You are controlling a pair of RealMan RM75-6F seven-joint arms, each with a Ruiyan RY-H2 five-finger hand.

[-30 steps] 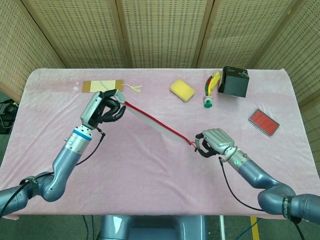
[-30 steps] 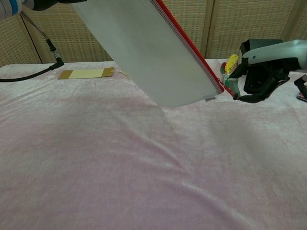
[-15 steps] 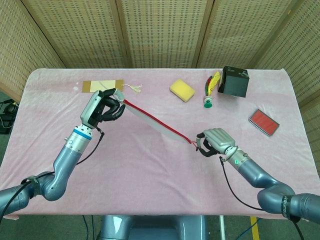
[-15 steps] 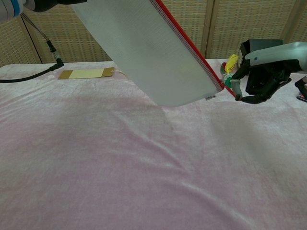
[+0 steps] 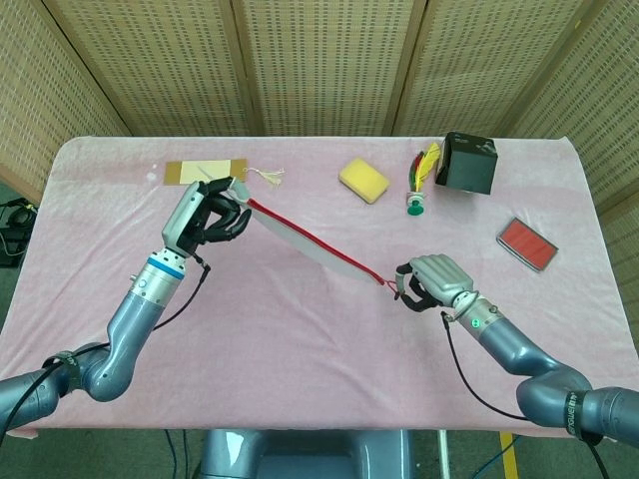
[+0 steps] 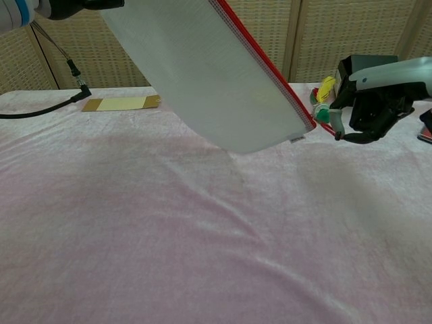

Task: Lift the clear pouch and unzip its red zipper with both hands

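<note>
The clear pouch (image 5: 300, 239) hangs over the pink-covered worktop (image 5: 300, 369), stretched on a slant between the two hands. Its upper end is clamped in the curled fingers (image 5: 228, 222) of the left hand (image 5: 205, 218), near the worktop's far left. Its red zipper (image 5: 318, 247) runs along the top edge down to the lower corner, where the right hand (image 5: 431, 279) sits with its fingers pinching the red pull. In the chest view the pouch (image 6: 216, 74) shows as a broad pale sheet whose rounded bottom edge touches the cloth.

Beyond the left hand lies a brown card (image 5: 205, 171) with a frayed string. Along the far edge sit a yellow sponge (image 5: 363, 180), a feathered toy (image 5: 421, 180) and a black box (image 5: 469, 163). A red case (image 5: 526, 243) lies near the right edge, well apart from the right hand. The wide front half of the worktop under the pouch is bare cloth, with shallow wrinkles.
</note>
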